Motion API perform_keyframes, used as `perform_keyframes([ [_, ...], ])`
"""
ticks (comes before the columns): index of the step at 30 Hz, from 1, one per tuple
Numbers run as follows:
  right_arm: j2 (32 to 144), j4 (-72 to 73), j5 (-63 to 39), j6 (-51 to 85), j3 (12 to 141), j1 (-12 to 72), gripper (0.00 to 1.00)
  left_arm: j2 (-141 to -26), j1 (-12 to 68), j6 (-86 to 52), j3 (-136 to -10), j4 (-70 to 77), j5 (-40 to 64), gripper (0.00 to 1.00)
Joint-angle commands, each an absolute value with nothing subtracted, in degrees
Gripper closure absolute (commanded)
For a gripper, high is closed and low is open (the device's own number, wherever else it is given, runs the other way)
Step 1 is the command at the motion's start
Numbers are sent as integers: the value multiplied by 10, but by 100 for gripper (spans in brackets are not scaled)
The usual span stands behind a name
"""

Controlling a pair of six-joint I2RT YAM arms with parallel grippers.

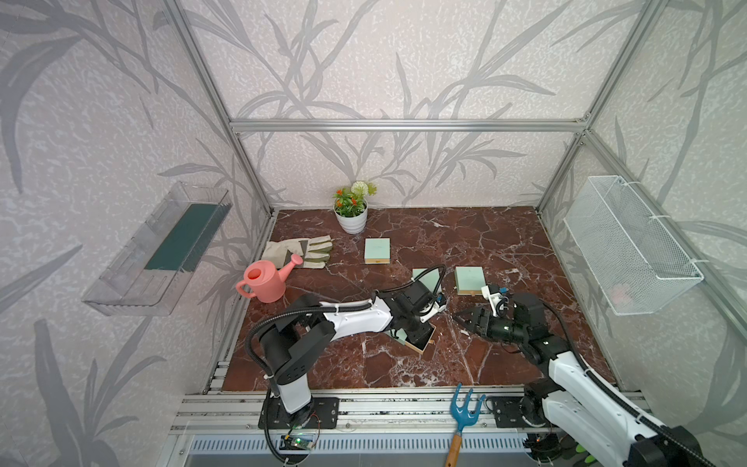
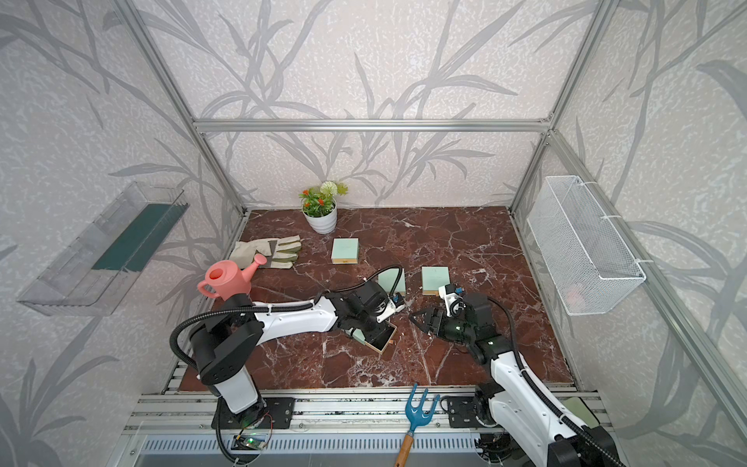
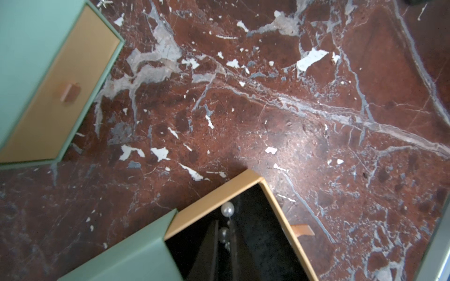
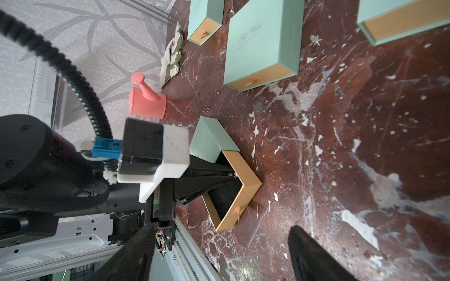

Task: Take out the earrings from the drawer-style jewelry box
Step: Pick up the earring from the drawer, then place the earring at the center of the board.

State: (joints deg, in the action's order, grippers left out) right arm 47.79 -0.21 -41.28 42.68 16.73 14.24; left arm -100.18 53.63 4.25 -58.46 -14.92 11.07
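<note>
Left gripper point(image 4: 232, 174) pinched shut on pearl earrings point(image 3: 227, 209) in open drawer point(image 1: 428, 339), frame centre in top view. Lift straight, slow, clearing tan rim. Right gripper point(image 1: 461, 322) spread, idle.

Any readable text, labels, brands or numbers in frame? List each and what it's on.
Nothing reads with certainty.
Cursive two-word script on the lid of the middle mint-green box, right wrist view: too blurred to quote.
Fainter script on the far mint-green box: too small to read.
No other labels or numbers visible.
</note>
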Motion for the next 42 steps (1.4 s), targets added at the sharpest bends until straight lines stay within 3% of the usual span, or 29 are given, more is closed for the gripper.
perform_keyframes([
  [1,475,11,-420,430,160,139,14,-974,539,35,-580,-165,126,90],
  [11,484,26,-421,435,156,139,15,-929,539,11,-557,-162,128,92],
  [19,442,-17,-392,409,174,139,15,-878,505,-85,-581,-169,51,92],
  [23,432,-58,-350,394,179,139,7,-868,462,-137,-605,-173,13,92],
  [25,432,-65,-341,389,180,137,1,-879,433,-150,-624,-176,2,92],
  [42,369,-91,-386,373,182,134,1,-1141,361,-136,-845,-255,-30,92],
])
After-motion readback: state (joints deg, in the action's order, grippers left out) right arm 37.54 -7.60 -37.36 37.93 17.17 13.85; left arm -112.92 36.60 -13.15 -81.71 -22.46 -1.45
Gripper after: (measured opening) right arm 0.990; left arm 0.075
